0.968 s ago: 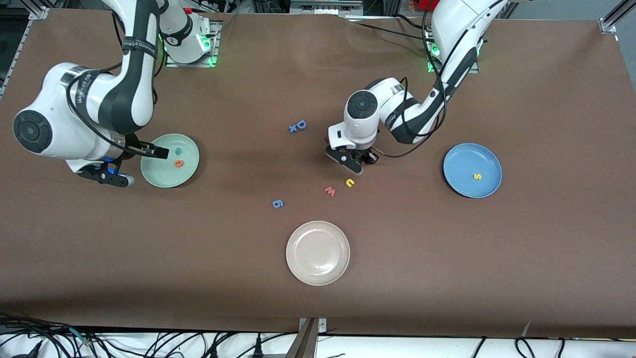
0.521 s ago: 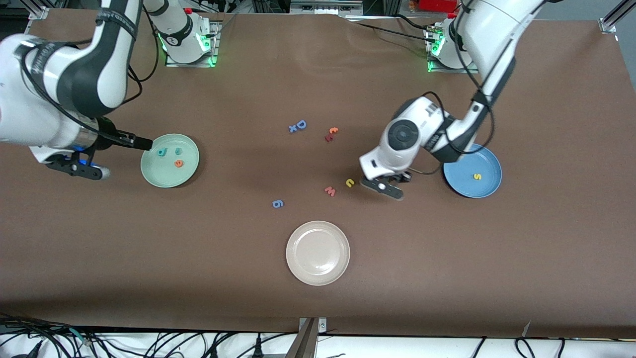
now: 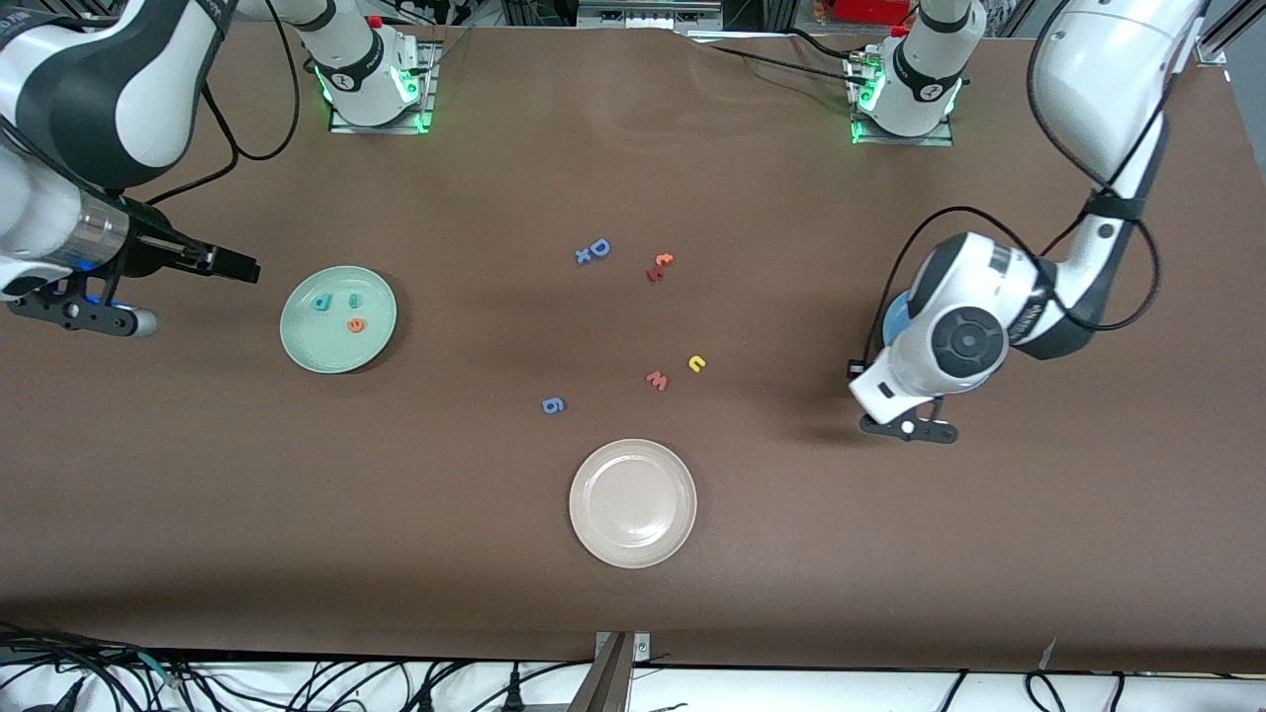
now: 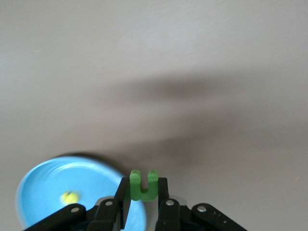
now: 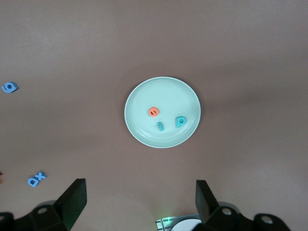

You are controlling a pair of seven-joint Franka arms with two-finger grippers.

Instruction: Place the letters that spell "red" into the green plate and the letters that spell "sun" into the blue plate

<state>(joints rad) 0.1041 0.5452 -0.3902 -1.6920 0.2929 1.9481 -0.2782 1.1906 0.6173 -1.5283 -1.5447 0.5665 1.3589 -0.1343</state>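
Observation:
The green plate (image 3: pixel 326 346) (image 5: pixel 163 94) holds a teal "d" (image 3: pixel 321 304) (image 5: pixel 181 121), a teal "r" (image 3: pixel 354 301) (image 5: pixel 160 126) and an orange "e" (image 3: pixel 356 324) (image 5: pixel 153 111). My right gripper (image 3: pixel 235 266) (image 5: pixel 141 190) hangs open and empty beside that plate, toward the right arm's end. My left gripper (image 3: pixel 908 427) (image 4: pixel 143 182) is shut on the green "n" (image 4: pixel 143 188), over the rim of the blue plate (image 4: pixel 48 178) (image 3: pixel 893 318). A yellow "s" (image 4: pixel 70 196) lies in that plate. The yellow "u" (image 3: pixel 697 363) lies on the table.
A cream plate (image 3: pixel 633 539) sits nearest the front camera. Loose on the table are a red "w" (image 3: pixel 657 380), a blue "g" (image 3: pixel 553 404) (image 5: pixel 9 87), a blue "D" with a small "x" (image 3: pixel 593 250) (image 5: pixel 36 179), and an orange "t" (image 3: pixel 660 265).
My left arm has carried the green "n" from beside the yellow "u" over to the blue plate. My right gripper has drawn back off the green plate, where the teal "d" now lies.

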